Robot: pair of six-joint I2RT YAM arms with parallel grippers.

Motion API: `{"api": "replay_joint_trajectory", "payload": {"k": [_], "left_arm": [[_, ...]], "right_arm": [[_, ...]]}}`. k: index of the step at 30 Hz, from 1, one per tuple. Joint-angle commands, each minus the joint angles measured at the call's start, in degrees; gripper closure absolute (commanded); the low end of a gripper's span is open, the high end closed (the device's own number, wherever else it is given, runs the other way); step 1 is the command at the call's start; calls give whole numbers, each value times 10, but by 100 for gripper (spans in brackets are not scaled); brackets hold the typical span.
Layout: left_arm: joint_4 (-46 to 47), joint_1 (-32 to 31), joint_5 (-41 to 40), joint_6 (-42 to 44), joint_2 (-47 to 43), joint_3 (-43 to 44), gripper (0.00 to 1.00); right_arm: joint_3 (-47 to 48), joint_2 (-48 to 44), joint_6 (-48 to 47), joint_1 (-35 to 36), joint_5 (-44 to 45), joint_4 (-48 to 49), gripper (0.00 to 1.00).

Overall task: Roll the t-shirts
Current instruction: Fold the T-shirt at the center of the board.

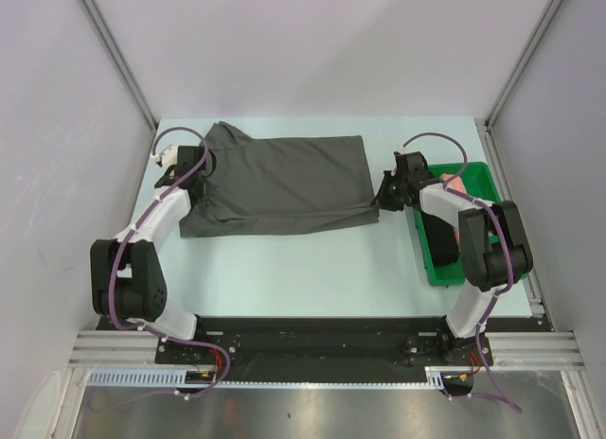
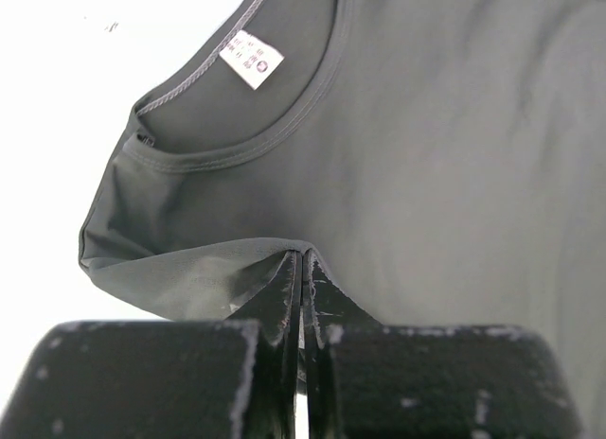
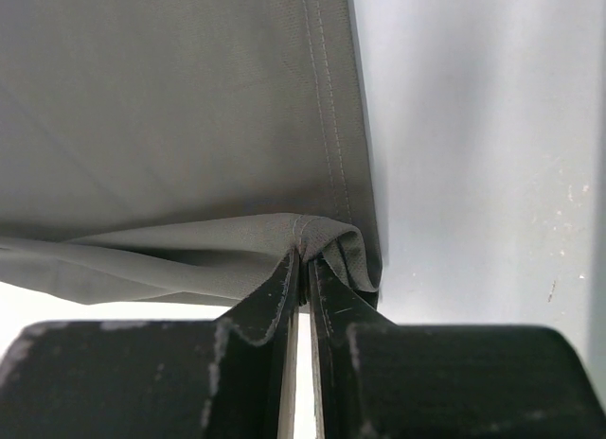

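The dark charcoal grey t-shirt (image 1: 279,184) lies flat and folded lengthwise across the table's middle, neck end to the left. My left gripper (image 1: 201,166) is shut on its near-left edge by the collar (image 2: 302,254); the white neck label (image 2: 251,59) shows in the left wrist view. My right gripper (image 1: 385,199) is shut on the hem corner at the shirt's right end (image 3: 305,252), with fabric bunched over the fingertips. A salmon pink t-shirt (image 1: 454,185) and a black t-shirt (image 1: 440,236) lie in the green tray.
The green plastic tray (image 1: 489,182) stands at the right, under and beside my right arm. Frame posts and walls close in the table's back and sides. Bare pale table lies in front of the shirt.
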Motion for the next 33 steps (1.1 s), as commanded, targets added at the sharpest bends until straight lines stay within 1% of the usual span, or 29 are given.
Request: {"api": "replay_joint_trajectory", "payload": {"k": [1, 9, 13, 16, 17, 19, 20, 22, 27, 30, 33], "left_arm": [[18, 2, 9, 20, 9, 34, 100], [14, 2, 16, 30, 47, 67, 99], [13, 2, 14, 31, 60, 77, 99], [13, 2, 15, 32, 67, 81, 99], [12, 2, 14, 32, 68, 81, 99], [13, 1, 12, 32, 71, 80, 98], [13, 2, 12, 31, 72, 80, 98], [13, 2, 12, 32, 72, 82, 98], [12, 1, 12, 32, 79, 86, 98], [8, 2, 7, 31, 83, 91, 98], [9, 2, 7, 31, 87, 93, 98]], "right_arm": [[23, 4, 2, -7, 1, 16, 92], [23, 9, 3, -13, 1, 26, 92], [24, 12, 1, -14, -6, 39, 90], [25, 15, -1, -15, -11, 51, 79], [26, 15, -2, -14, -13, 54, 70], [26, 14, -5, -13, -12, 59, 61], [26, 11, -6, -13, -8, 57, 54], [26, -3, -11, -10, 19, 44, 50], [25, -29, -33, 14, 77, 24, 49], [22, -32, -35, 25, 103, 19, 53], [10, -43, -36, 34, 104, 40, 65]]}}
